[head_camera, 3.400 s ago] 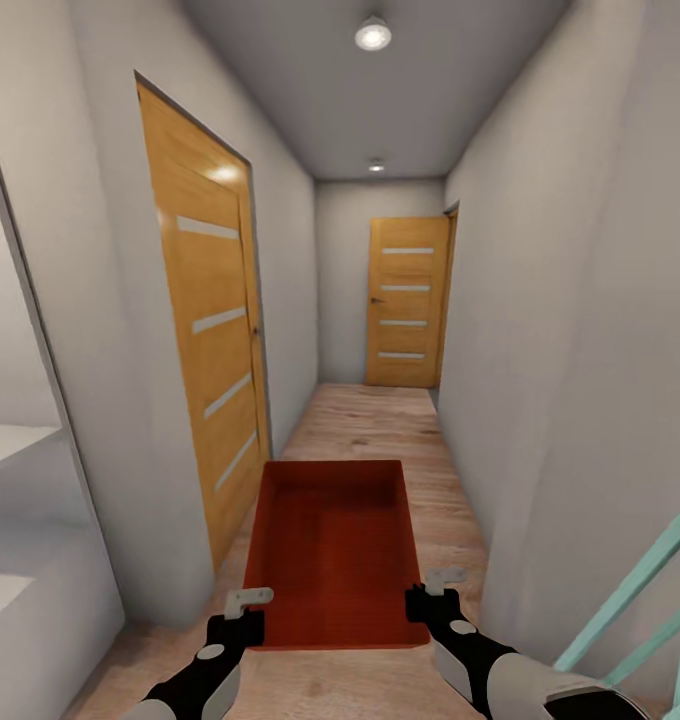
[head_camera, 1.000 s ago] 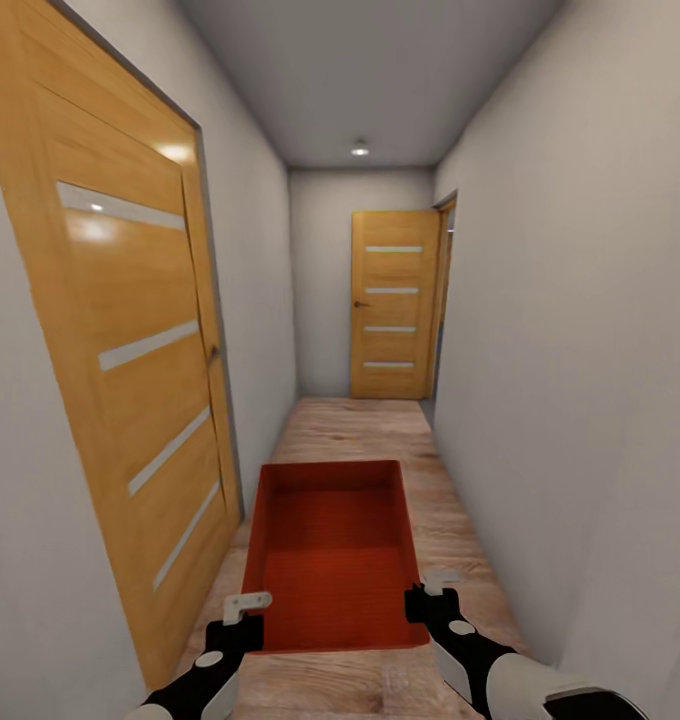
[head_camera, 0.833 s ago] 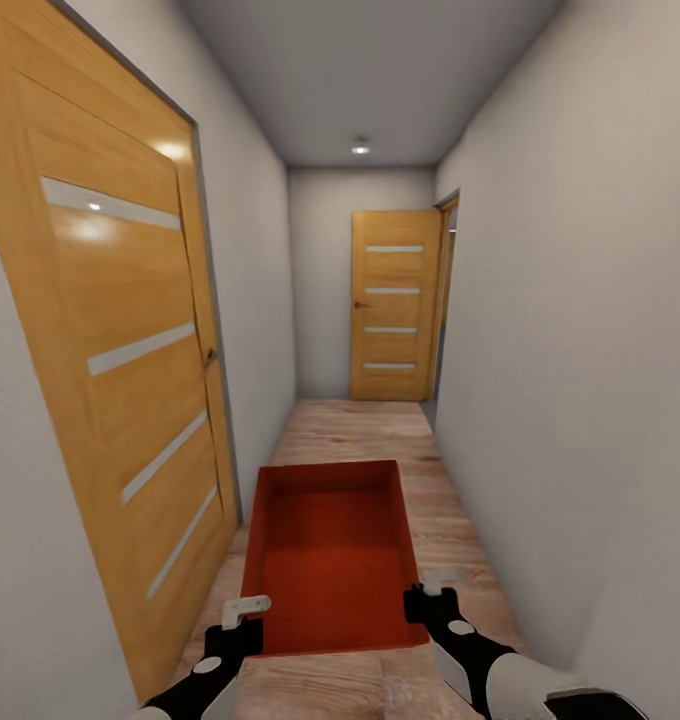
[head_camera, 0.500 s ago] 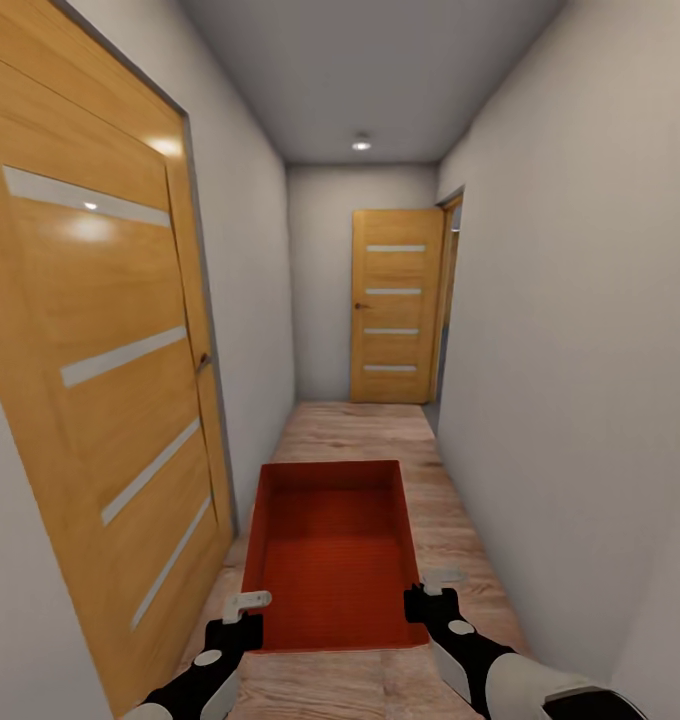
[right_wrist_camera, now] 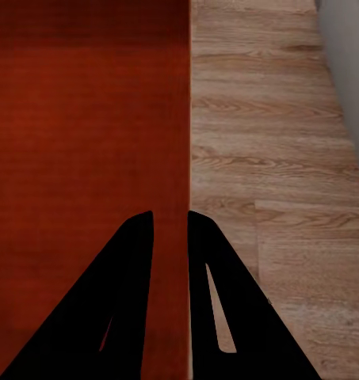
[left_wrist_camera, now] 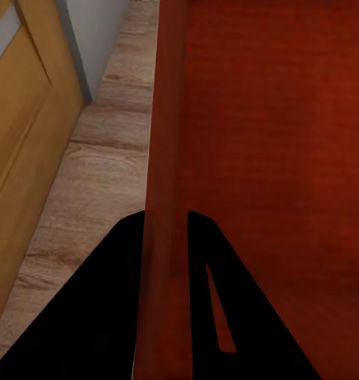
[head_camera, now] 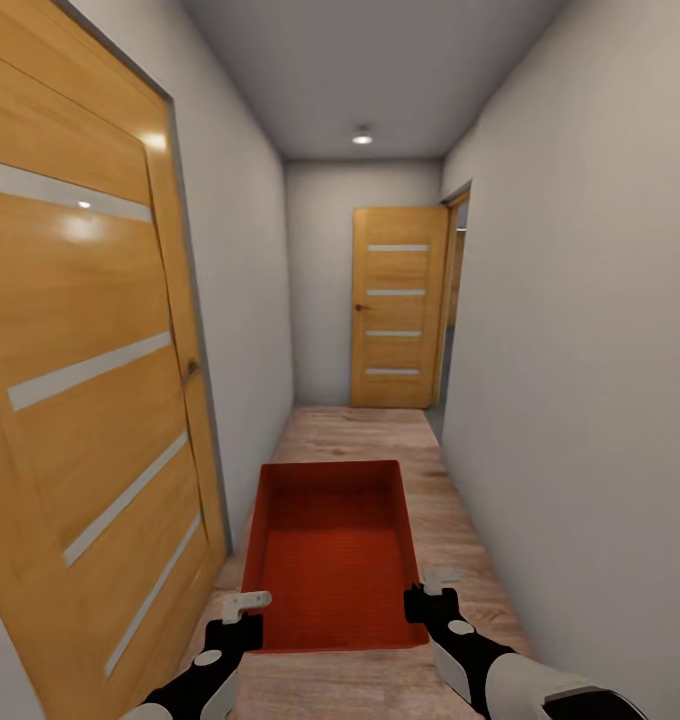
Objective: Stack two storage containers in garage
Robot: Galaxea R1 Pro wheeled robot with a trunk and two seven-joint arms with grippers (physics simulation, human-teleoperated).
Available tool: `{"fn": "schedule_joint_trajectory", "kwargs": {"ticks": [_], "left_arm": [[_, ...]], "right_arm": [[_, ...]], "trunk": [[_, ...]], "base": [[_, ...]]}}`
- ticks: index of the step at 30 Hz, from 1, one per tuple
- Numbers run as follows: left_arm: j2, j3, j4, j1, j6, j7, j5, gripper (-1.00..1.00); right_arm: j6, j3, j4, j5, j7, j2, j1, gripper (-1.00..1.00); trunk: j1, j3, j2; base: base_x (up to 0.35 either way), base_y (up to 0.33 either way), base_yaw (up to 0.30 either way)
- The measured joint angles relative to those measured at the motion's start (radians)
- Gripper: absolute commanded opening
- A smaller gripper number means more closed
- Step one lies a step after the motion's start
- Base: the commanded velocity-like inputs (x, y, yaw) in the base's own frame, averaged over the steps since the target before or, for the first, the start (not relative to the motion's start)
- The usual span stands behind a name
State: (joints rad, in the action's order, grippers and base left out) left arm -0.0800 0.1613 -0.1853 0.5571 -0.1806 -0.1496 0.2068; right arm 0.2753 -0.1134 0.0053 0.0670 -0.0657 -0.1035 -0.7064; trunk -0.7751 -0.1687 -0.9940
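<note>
Held between the two arms over the hallway's plank floor (head_camera: 450, 520), the container (head_camera: 332, 560) has each side wall pinched: left gripper (left_wrist_camera: 165, 237) and right gripper (right_wrist_camera: 170, 233), jaws clenched astride it.

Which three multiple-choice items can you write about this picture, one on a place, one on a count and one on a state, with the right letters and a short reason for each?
1. Where is the storage container?
A. on a sofa
B. held over the wood-plank floor of a hallway
C. on a shelf

2. How many pale stripes has the door at the far end?
A. two
B. four
C. six

3. What does the left gripper do?
A. hangs open and free
B. holds a door handle
C. is shut on the container's wall

Answers:
1 B, planks show on both sides of it.
2 B, four stripes are on its front.
3 C, one finger lies on each side of the wall; the right gripper does the same.
</note>
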Motion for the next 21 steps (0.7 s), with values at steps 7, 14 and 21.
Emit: {"fn": "schedule_joint_trajectory", "kwargs": {"ticks": [7, 14, 21], "left_arm": [[0.000, 0.000, 0.000, 0.000, 0.000, 0.000, 0.000, -1.00], [0.000, 0.000, 0.000, 0.000, 0.001, 0.000, 0.000, -1.00], [0.000, 0.000, 0.000, 0.000, 0.002, 0.000, 0.000, -1.00]], "right_arm": [[0.000, 0.000, 0.000, 0.000, 0.000, 0.000, 0.000, -1.00], [-0.001, 0.000, 0.000, 0.000, 0.000, 0.000, 0.000, -1.00], [-0.002, 0.000, 0.000, 0.000, 0.000, 0.000, 0.000, -1.00]], "trunk": [[0.000, 0.000, 0.000], [0.000, 0.000, 0.000], [0.000, 0.000, 0.000]], "base": [[0.317, 0.000, 0.000], [0.317, 0.000, 0.000], [0.317, 0.000, 0.000]]}}
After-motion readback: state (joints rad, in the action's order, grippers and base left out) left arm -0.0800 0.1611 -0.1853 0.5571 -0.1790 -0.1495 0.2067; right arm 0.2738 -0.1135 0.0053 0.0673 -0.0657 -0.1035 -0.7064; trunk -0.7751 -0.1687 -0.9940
